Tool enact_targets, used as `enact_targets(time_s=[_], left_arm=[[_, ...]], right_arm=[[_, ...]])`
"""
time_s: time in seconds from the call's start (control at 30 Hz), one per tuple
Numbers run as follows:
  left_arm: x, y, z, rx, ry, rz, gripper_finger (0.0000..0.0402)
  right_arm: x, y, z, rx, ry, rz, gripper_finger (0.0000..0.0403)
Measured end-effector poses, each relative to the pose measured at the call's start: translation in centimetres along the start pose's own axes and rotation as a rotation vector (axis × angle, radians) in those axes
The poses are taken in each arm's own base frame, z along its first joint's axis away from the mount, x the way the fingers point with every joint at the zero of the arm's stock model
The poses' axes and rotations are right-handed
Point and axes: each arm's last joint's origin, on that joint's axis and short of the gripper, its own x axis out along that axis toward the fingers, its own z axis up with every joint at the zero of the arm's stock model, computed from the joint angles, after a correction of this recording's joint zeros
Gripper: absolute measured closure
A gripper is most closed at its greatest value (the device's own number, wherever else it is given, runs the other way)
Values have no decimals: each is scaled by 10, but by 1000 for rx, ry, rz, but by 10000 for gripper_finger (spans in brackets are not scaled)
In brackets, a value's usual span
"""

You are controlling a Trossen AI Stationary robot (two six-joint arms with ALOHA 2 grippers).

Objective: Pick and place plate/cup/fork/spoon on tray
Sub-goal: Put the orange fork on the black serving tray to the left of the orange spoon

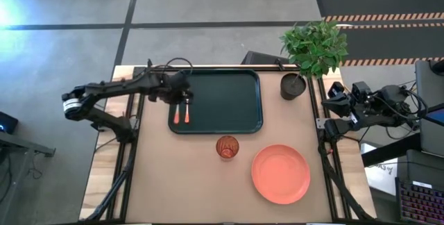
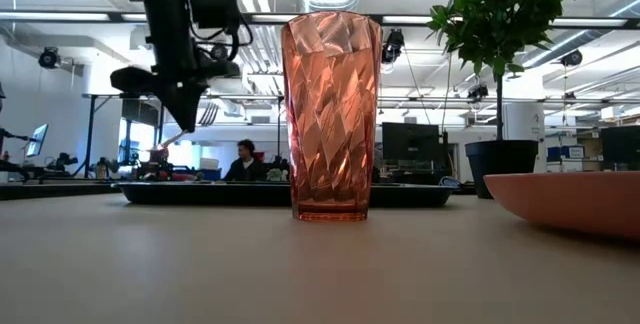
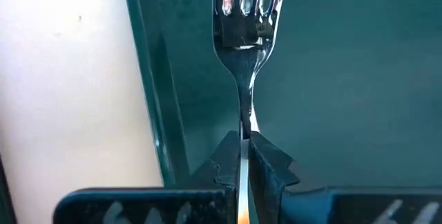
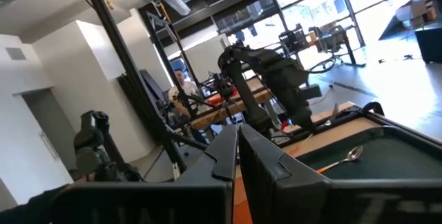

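Observation:
The dark green tray lies at the table's far middle. My left gripper hangs over the tray's left part, shut on the fork. The fork's tines point away past the fingertips, close to the tray's left rim. The spoon lies flat on the tray near that gripper. The red ribbed cup stands upright on the table in front of the tray. The coral plate lies flat on the table at the near right. My right gripper is shut and empty at the table's right edge. My left gripper pinches the fork's silver neck, just behind the head, between its two fingertips. The fork runs on along the fingers, head foremost. In the low view its head hangs tilted above the tray, lifted clear.
A dark plant pot with a leafy plant stands just right of the tray's far right corner. The tray's middle and right part is bare. Bare table lies left of the cup. A person sits in the room beyond the table.

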Motion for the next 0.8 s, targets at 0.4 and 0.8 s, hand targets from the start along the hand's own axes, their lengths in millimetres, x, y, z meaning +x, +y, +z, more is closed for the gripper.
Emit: enact_targets(time_s=[0.4,0.8], left_arm=[[51,7,1,-21,74,-13,402],[70,19,2,-98,38,-56,402]], right_arm=[[0,-1,0,24,-9,-23,394],[0,-1,0,51,-4,-25,394]])
